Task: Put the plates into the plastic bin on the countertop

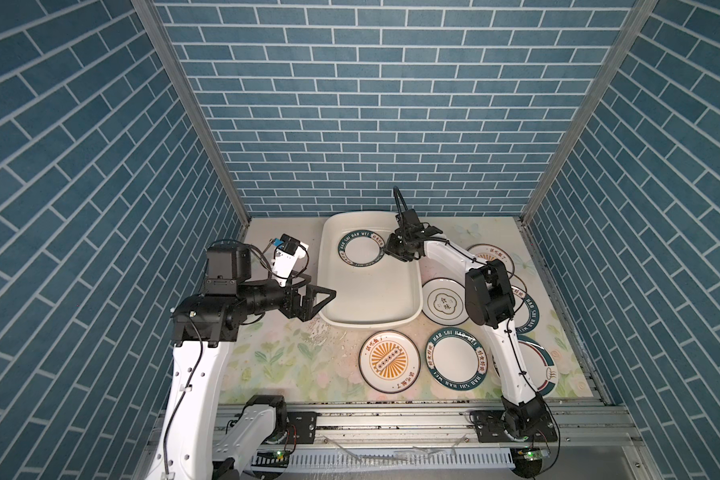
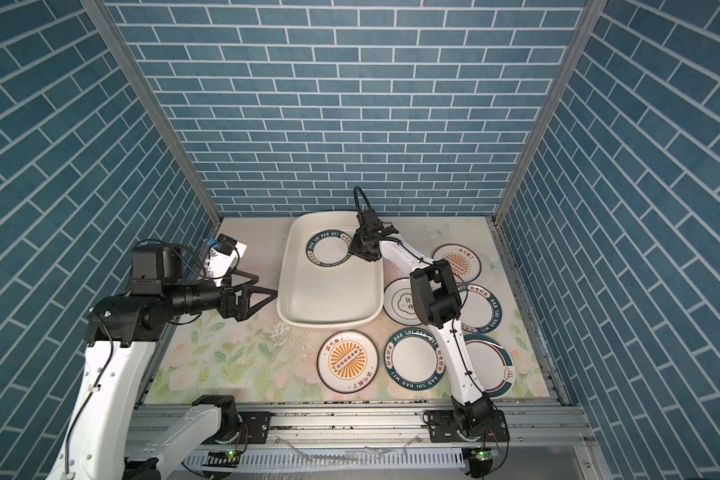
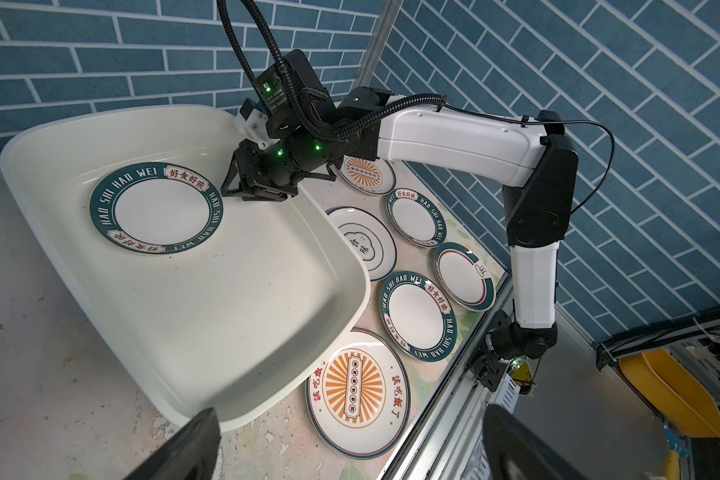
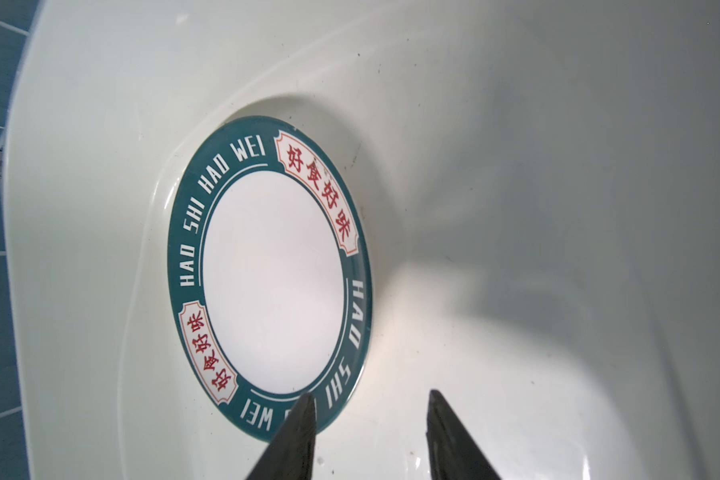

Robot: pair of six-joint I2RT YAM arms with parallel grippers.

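Only one teal-rimmed plate (image 1: 360,248) lies in the plastic bin (image 1: 371,299).

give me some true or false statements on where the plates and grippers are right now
1. One teal-rimmed plate lies in the plastic bin. True.
2. The right gripper grips that plate. False: its jaws stand apart with nothing between them, and the plate lies flat on the bin floor.
3. Six plates lie on the countertop outside the bin. True.
4. The left gripper holds a plate. False: it is open and empty, beside the bin.
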